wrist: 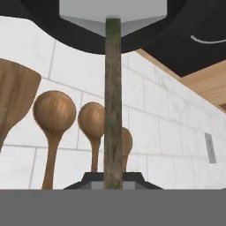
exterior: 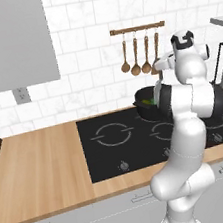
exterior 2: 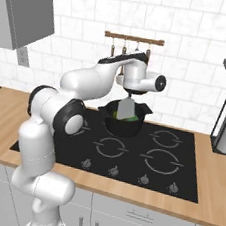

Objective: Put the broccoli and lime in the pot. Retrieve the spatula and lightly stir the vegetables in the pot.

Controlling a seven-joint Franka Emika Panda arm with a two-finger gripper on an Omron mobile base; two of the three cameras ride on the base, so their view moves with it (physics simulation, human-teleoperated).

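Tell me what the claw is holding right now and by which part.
The claw holds the spatula by the end of its thin handle; the blade hangs down over the pot.

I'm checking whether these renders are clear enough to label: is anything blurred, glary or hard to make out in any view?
Left base view: evenly lit, no glare; the arm hides most of the pot. Right base view: the spatula blade reads clearly over the pot, the green inside is too small to separate. Hand view: the spatula handle and wooden spoons look soft and coarse up close.
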